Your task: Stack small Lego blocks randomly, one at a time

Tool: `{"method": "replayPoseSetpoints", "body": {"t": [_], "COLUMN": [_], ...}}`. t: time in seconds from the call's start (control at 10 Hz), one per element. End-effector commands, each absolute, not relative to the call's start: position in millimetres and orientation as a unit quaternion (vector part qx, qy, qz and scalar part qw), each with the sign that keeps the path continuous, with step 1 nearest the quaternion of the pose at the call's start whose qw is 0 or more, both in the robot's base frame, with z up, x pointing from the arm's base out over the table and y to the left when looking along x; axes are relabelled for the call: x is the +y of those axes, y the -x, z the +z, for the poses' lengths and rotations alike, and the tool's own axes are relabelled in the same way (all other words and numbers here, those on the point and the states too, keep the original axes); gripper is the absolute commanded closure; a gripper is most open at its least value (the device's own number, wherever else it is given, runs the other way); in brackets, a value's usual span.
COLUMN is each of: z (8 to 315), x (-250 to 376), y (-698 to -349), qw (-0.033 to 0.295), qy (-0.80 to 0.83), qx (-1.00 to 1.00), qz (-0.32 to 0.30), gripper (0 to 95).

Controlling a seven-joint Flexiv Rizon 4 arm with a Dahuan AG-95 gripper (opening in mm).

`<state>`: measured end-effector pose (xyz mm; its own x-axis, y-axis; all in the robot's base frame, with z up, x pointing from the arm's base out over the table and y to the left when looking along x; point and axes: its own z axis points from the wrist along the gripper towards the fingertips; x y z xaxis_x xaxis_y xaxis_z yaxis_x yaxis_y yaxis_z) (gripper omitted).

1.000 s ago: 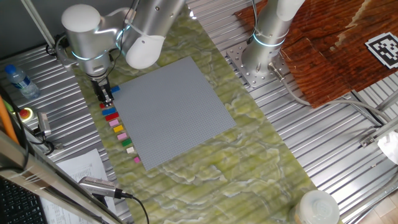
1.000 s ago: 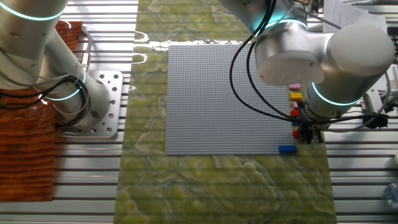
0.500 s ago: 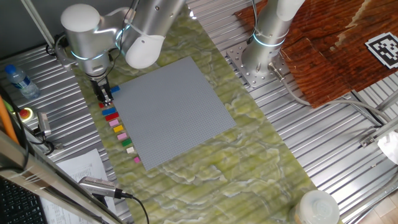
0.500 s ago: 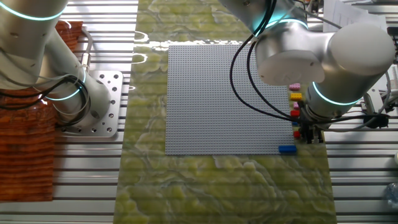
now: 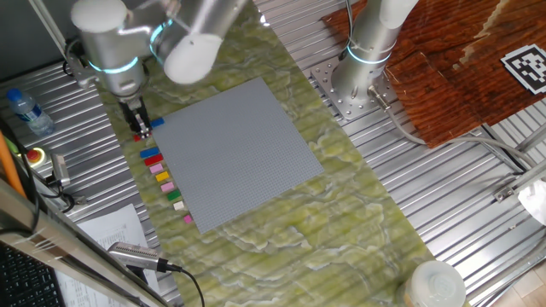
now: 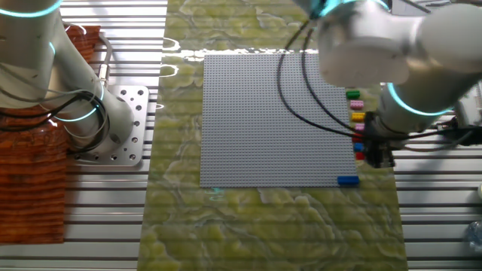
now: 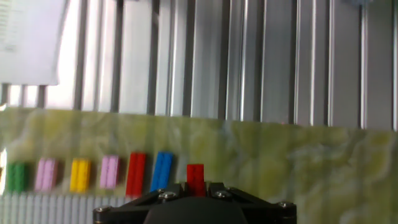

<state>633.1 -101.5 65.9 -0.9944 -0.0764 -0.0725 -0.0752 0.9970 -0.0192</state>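
My gripper hangs over the mat at the baseplate's left corner, shut on a small red brick and holding it just above the mat. It also shows in the other fixed view. A row of small bricks lies on the mat beside the grey baseplate: green, pink, yellow, pink, red and blue. A lone blue brick lies at the baseplate's corner, close to the gripper.
A second robot base stands on the ribbed metal table beyond the mat. A water bottle, papers and a microphone lie to the left of the mat. A brown cloth covers the far right.
The arm has risen and shifted slightly away from the row, with the red brick lifted off the mat in its jaws. The other bricks have not moved.
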Motion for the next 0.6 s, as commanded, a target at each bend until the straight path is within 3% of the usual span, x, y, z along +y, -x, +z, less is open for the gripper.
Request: {"method": "replayPoseSetpoints", "body": {"t": [0.1,0.6], "z": [67,46], "x": [-107,-112], "y": [-595,-542], "qw": [0.041,0.040], "qy": [0.038,0.059], "qx": [0.998,0.997], "qz": [-0.010,-0.012], "gripper": [95.0,95.0]}}
